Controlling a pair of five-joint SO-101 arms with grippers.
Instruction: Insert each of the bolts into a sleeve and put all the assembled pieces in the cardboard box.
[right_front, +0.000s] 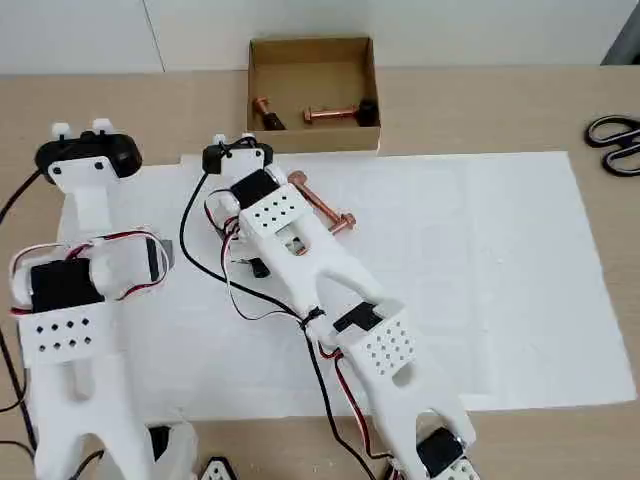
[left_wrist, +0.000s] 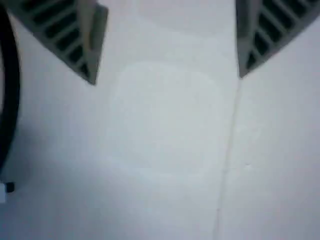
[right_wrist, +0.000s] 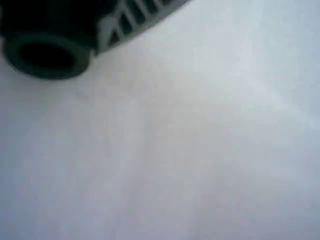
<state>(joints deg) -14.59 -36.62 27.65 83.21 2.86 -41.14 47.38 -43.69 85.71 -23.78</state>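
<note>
The cardboard box (right_front: 372, 90) stands at the far side of the table (right_front: 480, 110), just beyond the white paper (right_front: 480, 280). Two assembled pieces lie in it, apart from each other. The left piece (right_front: 265, 112) lies slanted, with its copper end toward the far left corner and its black end toward the near wall. The right piece (right_front: 340, 113) has its long axis across the box, parallel to the near wall. Its black end points right and is at the right wall (touching or almost, I cannot say).

On the paper, just in front of the box, loose copper bolts (right_front: 320, 203) lie beside the right arm (right_front: 330, 270). Their long axis runs slanted, from far left to near right. The arm covers a part of them, so I cannot count them surely.

The right arm reaches across the paper toward the box. In the right wrist view a black sleeve (right_wrist: 47, 55) sits against the ribbed part of the right gripper (right_wrist: 107, 32), above the paper. Its open round end is turned toward the camera. Whether the gripper is clamped on the sleeve I cannot tell.

The left arm (right_front: 70, 330) stands at the left edge of the paper. The left gripper (left_wrist: 166, 77) is over bare paper with its two fingers (left_wrist: 80, 40) wide apart, and the paper shows between them.

Scissors (right_front: 615, 140) lie at the right edge of the table, well apart from the box.
</note>
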